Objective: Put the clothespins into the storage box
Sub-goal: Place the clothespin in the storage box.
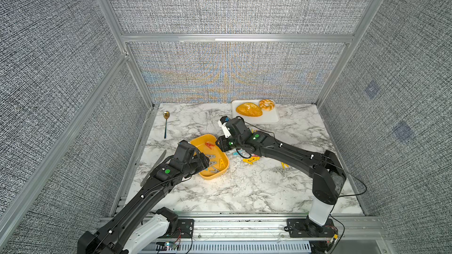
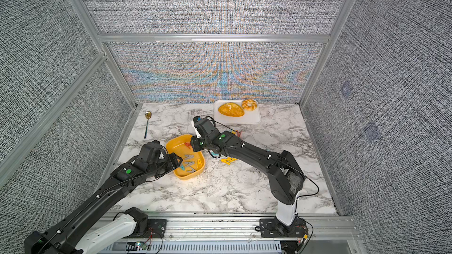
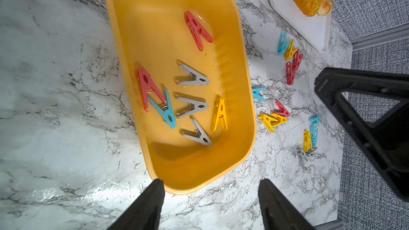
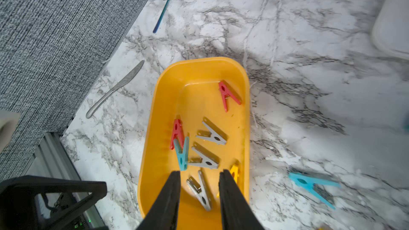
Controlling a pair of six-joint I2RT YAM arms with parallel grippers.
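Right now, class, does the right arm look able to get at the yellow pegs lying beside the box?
Probably yes. The right claw hangs open and empty over the box, and the yellow pegs lie uncovered on the table just beside that box; the arm would need to draw back.

The surface [image 3: 55, 107] looked like white marble with grey veins, polished and glossy, with bright glare on it. The storage box [image 3: 137, 29] was smooth yellow-orange plastic with a soft sheen. The clothespins [image 3: 197, 30] were matt moulded plastic, some showing a small shiny metal spring. The knife [image 4: 115, 88] was satin metal. The spoon [image 4: 167, 3] was polished metal, gold at the bowl and blue along the handle. The tray [image 3: 309, 27] was smooth white plastic. The walls [image 1: 232, 3] were rough grey woven cloth, framed by dull aluminium rails [image 1: 234, 38]. The left fingers [image 3: 150, 206] and right fingers [image 4: 168, 202] were matt black plastic.
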